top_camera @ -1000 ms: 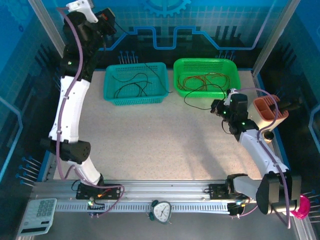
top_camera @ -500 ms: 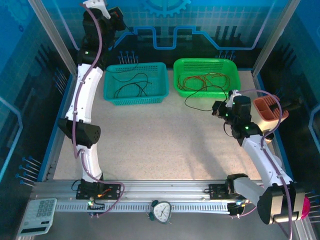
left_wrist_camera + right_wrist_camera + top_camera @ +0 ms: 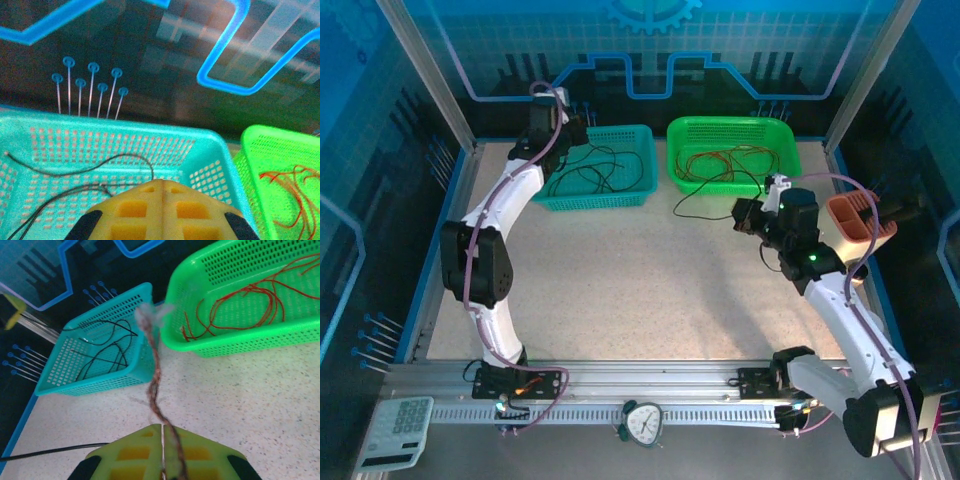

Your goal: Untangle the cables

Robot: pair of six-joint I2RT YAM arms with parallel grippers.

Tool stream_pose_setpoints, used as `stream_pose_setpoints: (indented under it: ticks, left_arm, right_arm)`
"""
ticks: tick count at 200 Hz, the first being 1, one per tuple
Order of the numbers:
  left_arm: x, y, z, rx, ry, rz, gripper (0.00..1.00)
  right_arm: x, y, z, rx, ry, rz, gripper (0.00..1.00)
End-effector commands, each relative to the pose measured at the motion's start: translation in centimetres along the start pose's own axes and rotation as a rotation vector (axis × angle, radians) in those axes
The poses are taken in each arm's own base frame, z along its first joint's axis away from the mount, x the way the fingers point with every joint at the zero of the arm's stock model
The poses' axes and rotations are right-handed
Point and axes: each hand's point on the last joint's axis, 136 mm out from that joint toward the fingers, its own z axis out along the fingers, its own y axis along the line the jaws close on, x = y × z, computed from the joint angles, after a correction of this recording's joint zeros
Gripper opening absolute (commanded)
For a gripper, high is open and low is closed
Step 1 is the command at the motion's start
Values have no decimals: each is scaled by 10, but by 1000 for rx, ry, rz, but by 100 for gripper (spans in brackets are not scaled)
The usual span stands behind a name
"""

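Left claw (image 3: 162,186) hangs over the teal basket (image 3: 590,196) at 11 o'clock on the bench (image 3: 620,290), its yellow fingers pressed flat together with a black cable between them. Below it, black cables (image 3: 75,172) loop across the basket floor. Over at 1 o'clock, the green basket (image 3: 728,130) holds the red cables (image 3: 250,295) in a curly heap. Right claw (image 3: 162,432) sits well above the bench at 3 o'clock, clamped tight on a twisted cable strand (image 3: 154,385), reddish and dark, which rises from the fingers towards 12 o'clock; its far end is a blur. A black cable (image 3: 50,451) held by the claw hangs over the bench at the claw's 9 o'clock.
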Motion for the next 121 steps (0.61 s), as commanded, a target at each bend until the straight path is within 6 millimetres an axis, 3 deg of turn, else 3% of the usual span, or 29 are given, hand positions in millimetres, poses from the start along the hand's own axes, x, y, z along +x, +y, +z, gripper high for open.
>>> stream_pose_setpoints:
  ticks: [1, 17, 59, 85, 109, 121]
  left_arm:
    - [-26, -3, -19, -1, -61, 44, 5]
    - [-13, 7, -13, -45, -15, 65, 12]
    - [4, 38, -3, -150, 62, 83, 41]
    - [0, 64, -2, -221, 79, 43, 73]
    - [-14, 73, -8, -238, 60, 14, 98]
    - [-22, 71, -13, -226, 46, 7, 99]
  right_arm:
    - [-16, 25, -8, -51, -34, -32, 0]
    - [-18, 36, -8, -70, -36, -44, 0]
    - [-19, 58, -9, -99, -35, -74, 0]
    - [-20, 64, -12, -104, -41, -85, 0]
    - [-21, 67, -14, -106, -44, -92, 0]
    - [-22, 68, -14, -105, -47, -96, 0]
